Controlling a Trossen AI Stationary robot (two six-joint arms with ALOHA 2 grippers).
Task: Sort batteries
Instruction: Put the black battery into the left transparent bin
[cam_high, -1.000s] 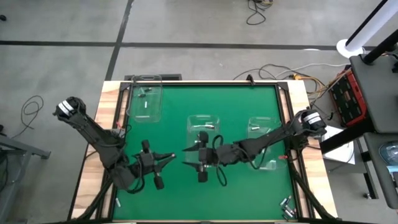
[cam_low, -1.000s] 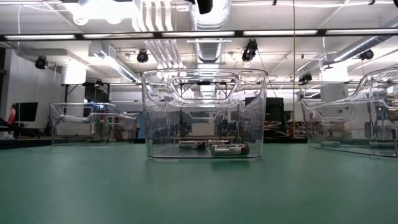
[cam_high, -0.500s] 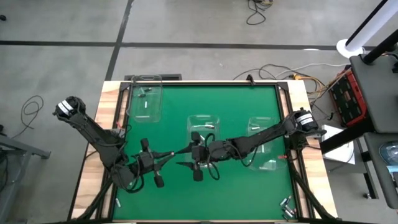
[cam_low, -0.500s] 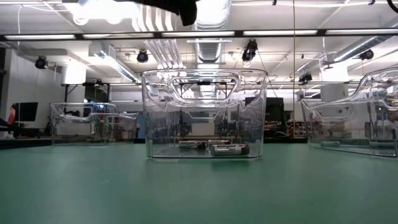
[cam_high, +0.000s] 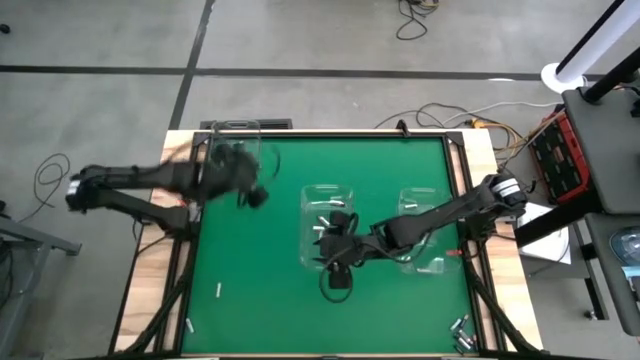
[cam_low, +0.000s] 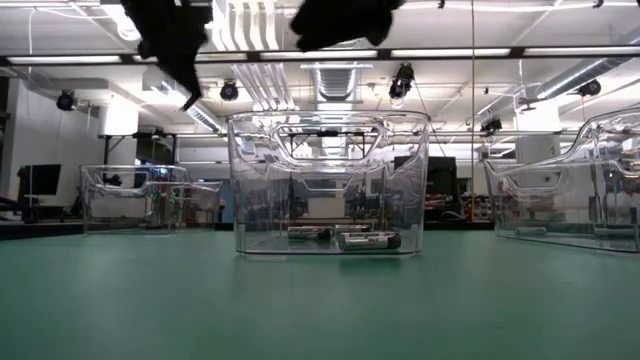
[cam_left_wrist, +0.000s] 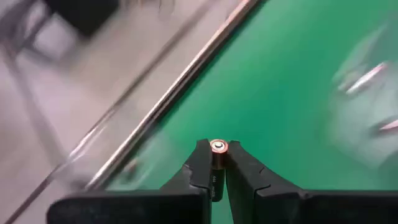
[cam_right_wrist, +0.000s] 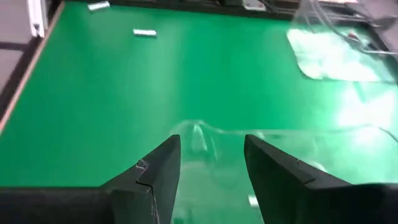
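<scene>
Three clear bins (cam_high: 327, 225) sit on the green bench (cam_high: 280, 300). The left tool (cam_left_wrist: 216, 160) pinches one battery (cam_left_wrist: 217, 149) and is up by the far left bin (cam_high: 232, 160). The right tool (cam_right_wrist: 211, 158) has its fingers apart, with nothing in them, over the middle bin. Two loose batteries (cam_high: 219, 291) lie on the bench near the left edge.

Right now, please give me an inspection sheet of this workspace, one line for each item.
Surface: green mat on a wood-edged table.
Job's things: batteries in the middle bin; one battery in the left tool; loose ones on the mat.
Clutter: spare batteries at the table's near right corner.
Grippers: left tool shut on a battery near the far-left bin; right tool open over the middle bin.
Cables: cords on the floor.
Surroundings: red crate.
</scene>
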